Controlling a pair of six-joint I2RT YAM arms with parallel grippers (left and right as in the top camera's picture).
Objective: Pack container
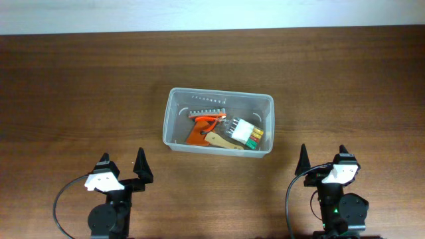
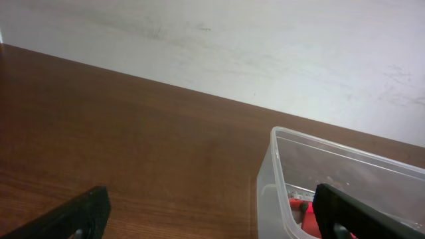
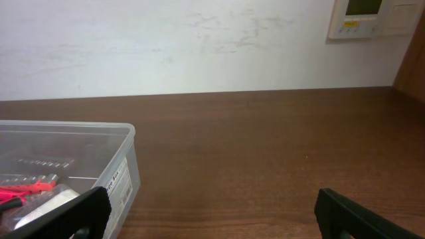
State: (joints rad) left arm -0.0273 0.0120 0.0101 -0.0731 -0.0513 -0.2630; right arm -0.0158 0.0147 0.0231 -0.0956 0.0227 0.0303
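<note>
Our left gripper (image 1: 122, 159) and right gripper (image 1: 323, 151) hang wide open and empty at lower frame; the container (image 1: 176, 123), mid-frame, lies lengthwise left-to-right above them, between both, neither clearly nearer

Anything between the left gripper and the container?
Nothing. The overhead view shows only bare table between the left gripper and the container.
</note>
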